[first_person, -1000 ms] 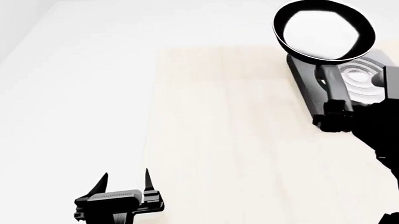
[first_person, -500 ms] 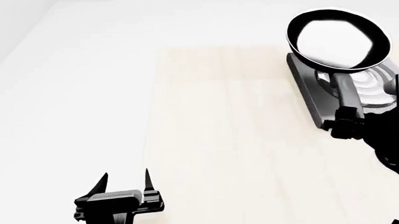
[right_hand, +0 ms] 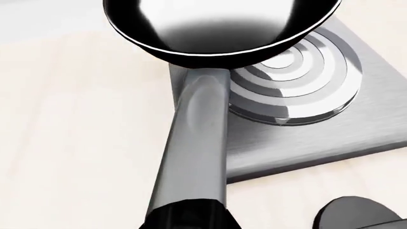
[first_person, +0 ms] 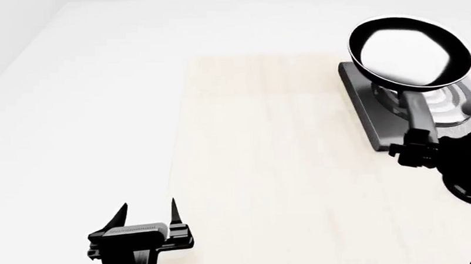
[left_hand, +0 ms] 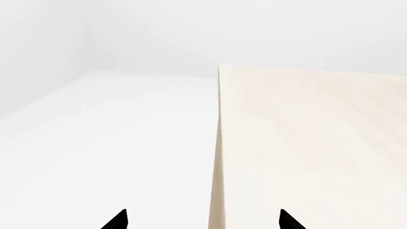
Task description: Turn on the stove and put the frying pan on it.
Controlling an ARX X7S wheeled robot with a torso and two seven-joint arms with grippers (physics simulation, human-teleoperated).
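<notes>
At the far right of the head view, the frying pan point(first_person: 409, 49) hangs tilted above the stove point(first_person: 392, 118), its glossy bowl over the far part of the slab and partly past its back edge, its long handle running back toward the robot. The right tool point(first_person: 418, 151) is clenched around the near end of that handle, with the dark arm filling the lower right corner behind it. From the right wrist view the frying pan point(right_hand: 222, 24) shows its shiny inside and thin light rim, and the handle passes over the near corner of the stove point(right_hand: 305, 138), whose raised burner rings point(right_hand: 299, 71) are partly covered by the bowl; whether the pan touches the rings cannot be told. The stove lies flat on the pale wooden desk point(first_person: 283, 165), close to its right side. The left tool point(first_person: 148, 214) hovers low at the near left, well apart from the stove and pan, its two pointed black fingers spread apart and gripping nothing. The left wrist view shows only the two fingertips point(left_hand: 117, 220) and the left edge of the desk point(left_hand: 305, 143) beside a white floor point(left_hand: 108, 143).
</notes>
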